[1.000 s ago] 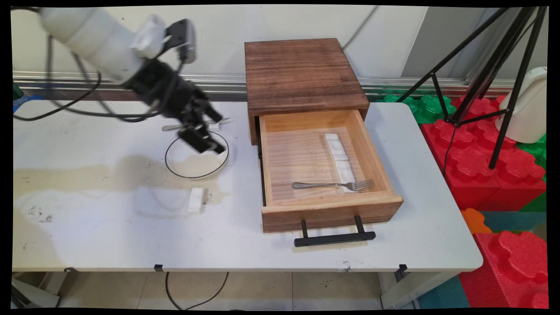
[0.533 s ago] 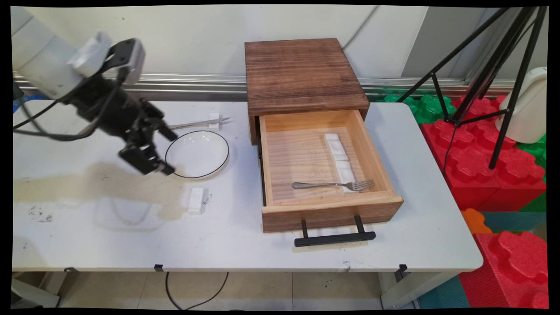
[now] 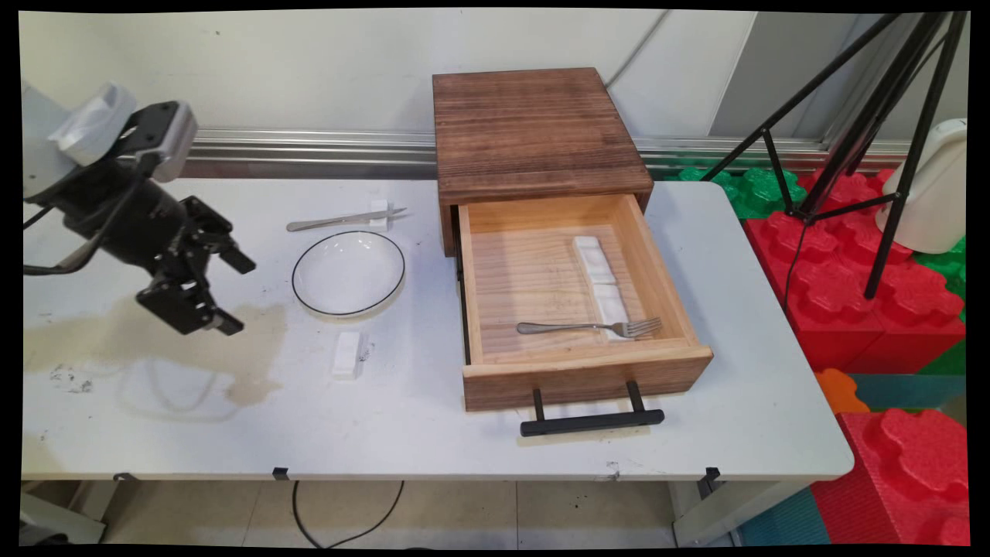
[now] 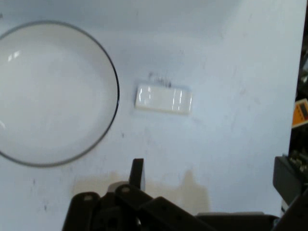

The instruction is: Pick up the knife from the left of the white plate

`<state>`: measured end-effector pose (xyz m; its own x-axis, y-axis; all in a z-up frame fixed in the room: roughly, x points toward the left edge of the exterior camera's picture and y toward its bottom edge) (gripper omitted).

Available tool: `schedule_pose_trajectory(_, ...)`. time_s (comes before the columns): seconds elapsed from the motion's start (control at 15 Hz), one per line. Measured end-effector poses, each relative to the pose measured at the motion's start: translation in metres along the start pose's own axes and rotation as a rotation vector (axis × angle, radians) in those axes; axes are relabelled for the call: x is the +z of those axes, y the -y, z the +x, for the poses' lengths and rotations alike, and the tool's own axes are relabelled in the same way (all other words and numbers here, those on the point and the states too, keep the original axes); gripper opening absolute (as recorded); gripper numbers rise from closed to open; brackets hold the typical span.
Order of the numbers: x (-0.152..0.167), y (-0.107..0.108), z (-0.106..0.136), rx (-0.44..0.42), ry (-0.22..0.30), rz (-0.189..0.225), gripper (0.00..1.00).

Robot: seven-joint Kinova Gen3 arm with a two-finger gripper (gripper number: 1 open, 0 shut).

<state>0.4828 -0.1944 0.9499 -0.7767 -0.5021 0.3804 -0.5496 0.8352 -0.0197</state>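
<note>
Black fingers of the gripper (image 3: 232, 294) are seen spread apart with nothing held between them, apparently raised above the left part of the table (image 3: 464, 441), over the arm's brownish shadow (image 3: 255, 348). Nearest to it, on its right, lies the plate (image 3: 348, 272); a small white block (image 3: 347, 354) sits just near of the plate, apart from its rim, and both are shown ahead of the fingers in the hand view. A knife (image 3: 340, 221) is propped on another small block at the far side of the plate. Further right, the drawer (image 3: 576, 352) stands pulled out of the wooden box (image 3: 534, 124), with a fork (image 3: 588, 328) lying across white pads (image 3: 599, 271) inside. Several risks can be judged from this. The plate is shallow and glossy, so a low sideways sweep of the open fingers could push it toward the knife or the drawer's left wall. The block is light and loose and would likely be knocked away by a slight brush. The knife is only balanced on its support and could be tipped off if the plate were shoved against it. The hanging cables (image 3: 46, 267) could drag across the table's left part. The drawer's handle (image 3: 592, 422) juts toward the near edge and could be caught.
</note>
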Motion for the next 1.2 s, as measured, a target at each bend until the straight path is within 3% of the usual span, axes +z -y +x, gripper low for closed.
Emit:
schedule_pose_trajectory(0.47,-0.004,0.003,-0.030,-0.017,0.055,0.002,1.00)
schedule_pose_trajectory(1.2,-0.009,0.009,-0.051,-0.059,0.096,0.016,1.00)
